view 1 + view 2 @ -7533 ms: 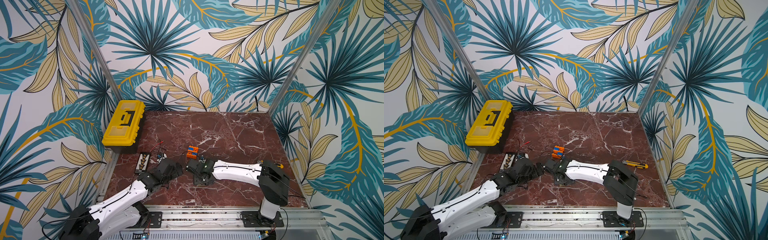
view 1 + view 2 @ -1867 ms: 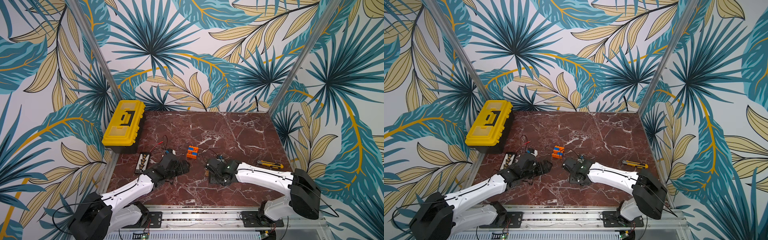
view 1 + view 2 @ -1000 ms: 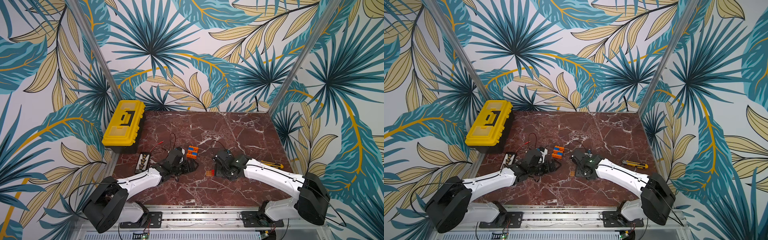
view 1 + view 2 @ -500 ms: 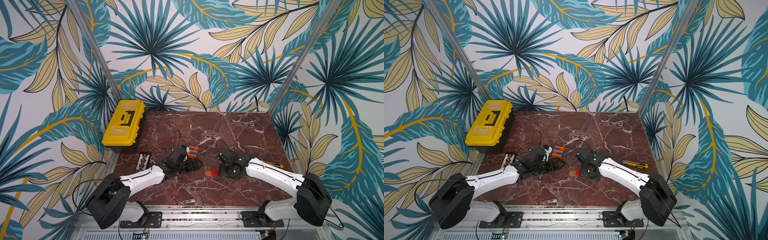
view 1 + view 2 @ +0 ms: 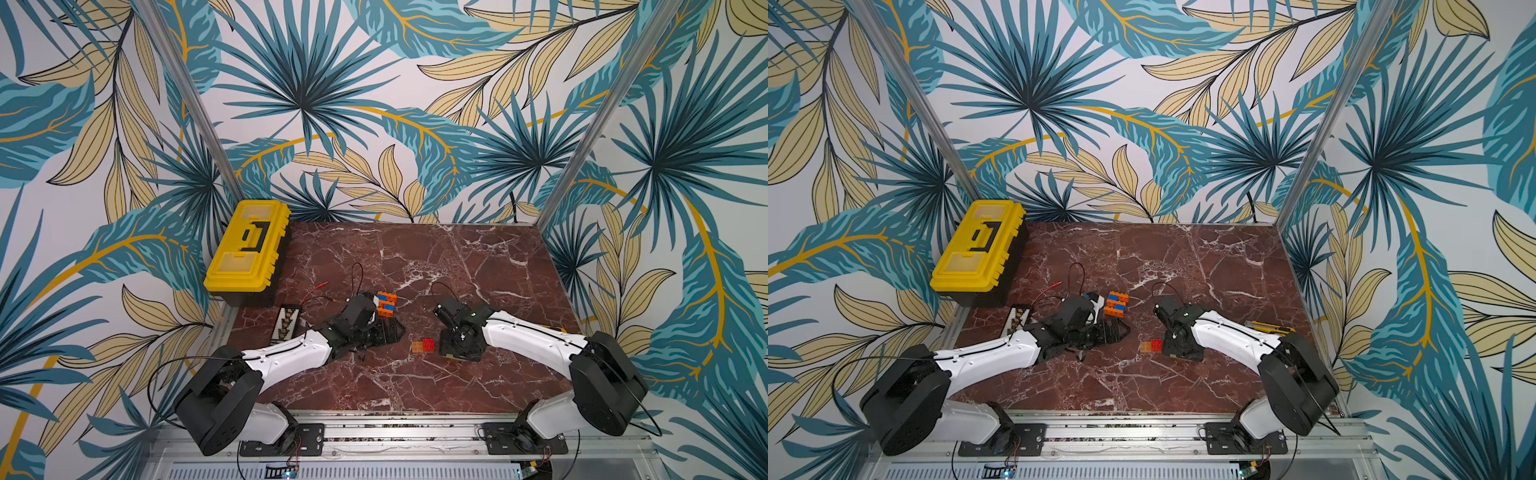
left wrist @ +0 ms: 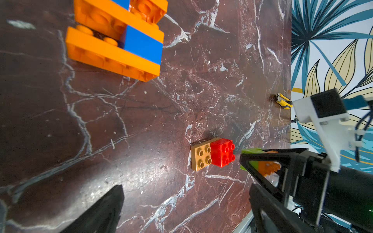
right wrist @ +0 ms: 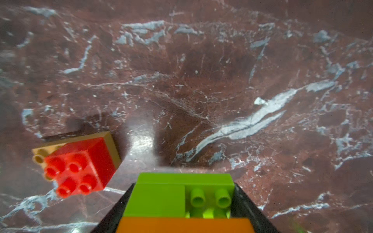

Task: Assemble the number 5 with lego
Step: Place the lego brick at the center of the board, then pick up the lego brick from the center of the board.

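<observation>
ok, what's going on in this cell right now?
Both arms are working on the lego 5. The right gripper has its fingers shut on a lime-green and orange piece, low over the marble table, beside the tan-and-red piece. The left gripper, fingers open, holds nothing and sits next to the orange-and-blue stack. The three pieces are not yet joined.

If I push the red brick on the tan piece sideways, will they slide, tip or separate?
Probably slide: the tan piece lies flat on the glossy marble table. Tipping seems unlikely; the pair is low and broad. The red brick covers only half, so a high push might loosen it.
</observation>
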